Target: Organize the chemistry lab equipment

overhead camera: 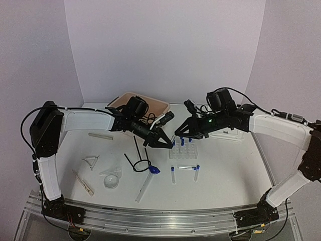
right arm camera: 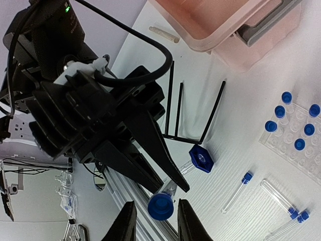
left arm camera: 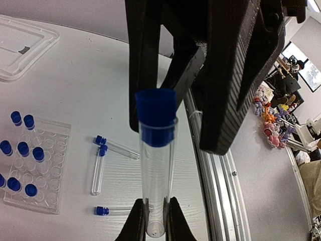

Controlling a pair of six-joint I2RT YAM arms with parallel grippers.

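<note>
**K:** Left gripper (left arm camera: 155, 217) is clamped on the round bottom end of a blue-capped tube (left arm camera: 156, 173). The jaws are nearly together with only the glass between them.

**M:** Where's the tube?

**K:** In the air between the two arms, above the table by the left edge of the tube rack (overhead camera: 185, 153). It's not in a well.

**M:** Orientation?

**K:** The long axis runs across the left fingers, rising steeply from their tips to the cap. It's slanted, not upright. The round end is on the left and the cap (right arm camera: 161, 207) leads toward the right arm.

**M:** Right side?

**K:** Right gripper (right arm camera: 156, 203) is parted, one finger on each side of the cap. The right wrist view shows a thin gap on both sides, so I'd say it grips nothing.

**M:** So a handover.

**K:** That's my read: the tube-to-rack step, mid-transfer. The next move calls for the right jaws to close square on the cap end before the left lets go. Then the tube has to move round-end-down over a free well. The cap is short, so an off-centre pinch could let it slip.

**M:** Backlog?

**K:** Left to right: wooden clamp (overhead camera: 83, 183), funnel (overhead camera: 111, 178) and ring stand (overhead camera: 139, 161), none of them touched by either arm. Three loose tubes (overhead camera: 186, 167) lie flat on the near side of the rack.
</note>
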